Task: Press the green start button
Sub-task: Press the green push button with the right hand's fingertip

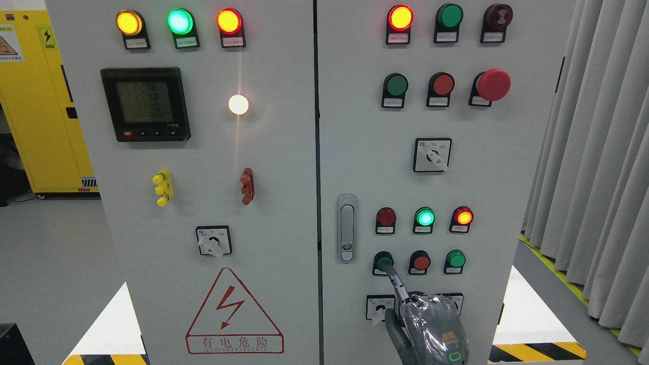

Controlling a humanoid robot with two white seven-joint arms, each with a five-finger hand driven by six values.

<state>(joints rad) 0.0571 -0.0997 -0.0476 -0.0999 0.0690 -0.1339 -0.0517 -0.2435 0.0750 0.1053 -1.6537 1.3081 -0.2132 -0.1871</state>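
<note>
Reaching up from the bottom edge, the right hand (pixel 431 329), grey and wrapped in clear plastic, has one finger (pixel 394 278) stretched out with the others curled in, holding nothing. The fingertip touches the round green start button (pixel 384 262), low on the right door of the pale grey metal cabinet (pixel 284 177), just beside the silver door handle (pixel 347 228).

Bright, even, sharp (white lamp (pixel 238 104) flares with vertical streak).

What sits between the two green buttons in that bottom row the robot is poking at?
In the head view, a red push button sits between the green button under the right hand's fingertip and the other green button.
</note>
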